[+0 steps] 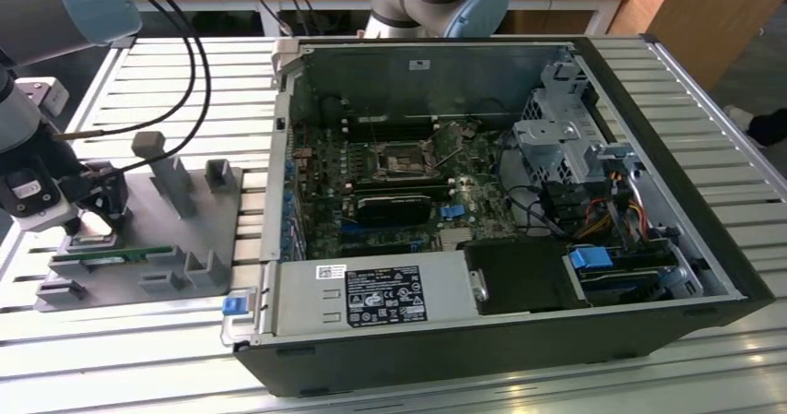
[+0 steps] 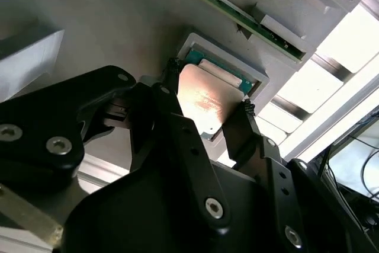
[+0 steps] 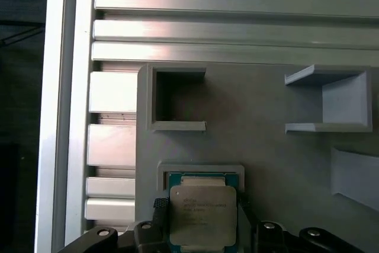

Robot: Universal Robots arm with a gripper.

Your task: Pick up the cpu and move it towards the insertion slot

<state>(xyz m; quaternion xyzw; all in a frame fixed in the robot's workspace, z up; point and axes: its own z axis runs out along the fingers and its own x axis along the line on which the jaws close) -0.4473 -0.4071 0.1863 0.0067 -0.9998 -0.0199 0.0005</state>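
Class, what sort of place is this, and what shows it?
Likely a robotics lab: a robot arm reaches over a grey fixture beside an open computer case on a slatted aluminium table.

In the second wrist view, my fingers [image 2: 177, 128] cover the near edge of the cpu [image 2: 204, 102]. In the first wrist view, the picture's edge cuts off the cpu and my gripper [image 3: 201, 208]. In the exterior view, the insertion slot [image 1: 404, 159] is too small to show contact detail, and the picture's edge cuts off my arm [image 1: 15, 124].

Silvery square cpu [image 3: 203, 214] sits well apart from shiny-framed insertion slot [image 1: 403, 161].
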